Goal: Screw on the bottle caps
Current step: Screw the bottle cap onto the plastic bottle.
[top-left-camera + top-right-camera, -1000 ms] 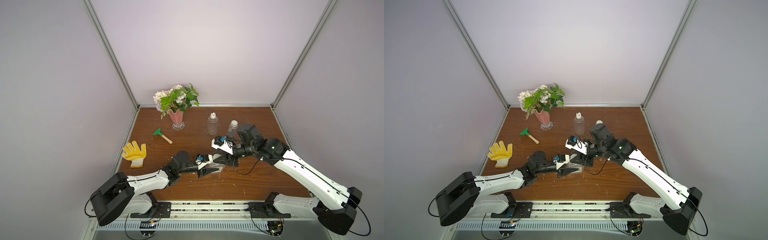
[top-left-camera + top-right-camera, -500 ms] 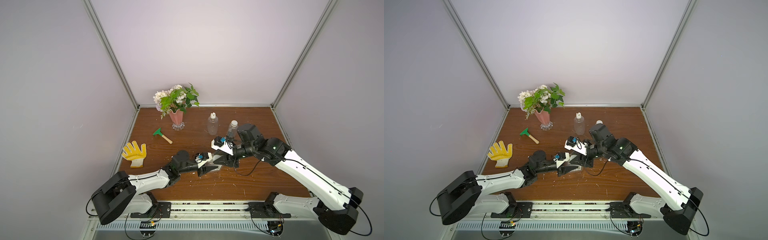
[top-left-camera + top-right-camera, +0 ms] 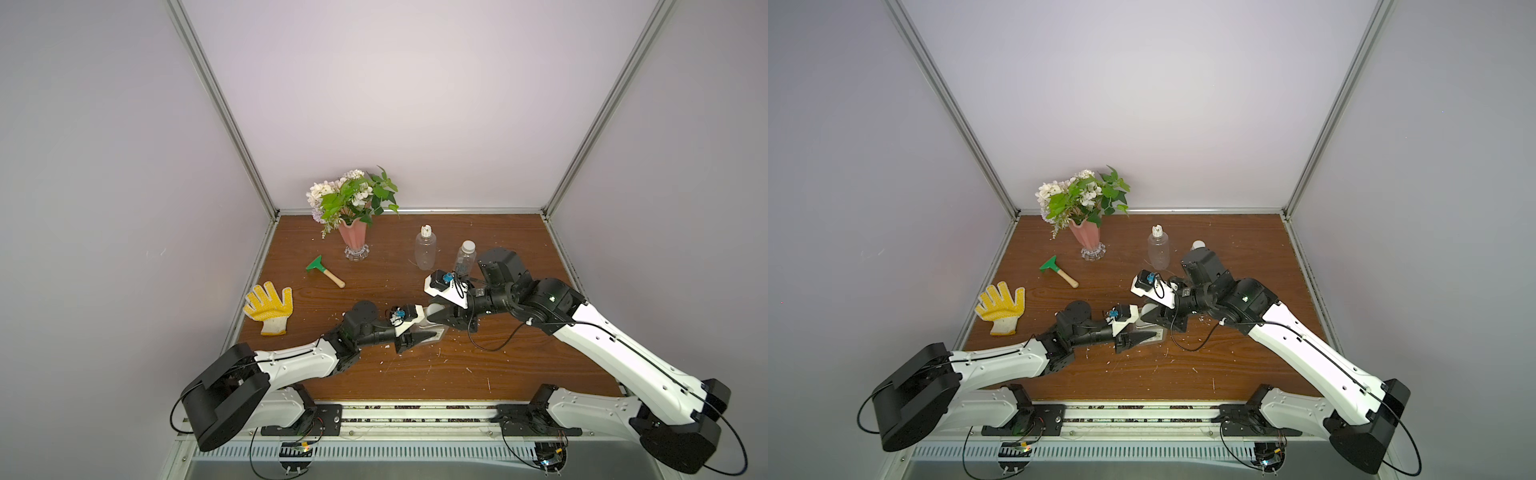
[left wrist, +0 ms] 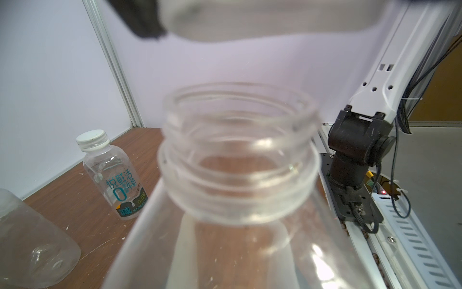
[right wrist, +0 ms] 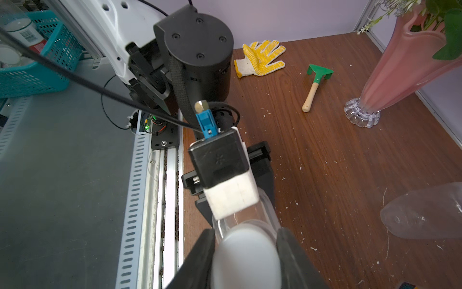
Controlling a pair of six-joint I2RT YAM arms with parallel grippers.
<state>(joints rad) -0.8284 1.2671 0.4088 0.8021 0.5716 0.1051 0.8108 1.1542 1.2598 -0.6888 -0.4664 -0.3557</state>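
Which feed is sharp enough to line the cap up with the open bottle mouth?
Left wrist view: the open bottle neck is soft, the labelled bottle behind it crisp. Right wrist view: the white cap is blurred, the yellow glove sharp. Both top views: evenly lit and sharp, but everything is small.

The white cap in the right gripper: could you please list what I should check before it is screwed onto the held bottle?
1. White cap pinched in the right gripper: ok.
2. Held bottle clamped by the left gripper: ok.
3. Bottle mouth open, threads unobstructed: ok.
4. Cap seated on the threads: not ok; a gap shows in the left wrist view.
5. Cap square to the mouth: cannot tell; it is blurred.
6. Neighbouring labelled bottle and nozzle bottle out of the way: ok.
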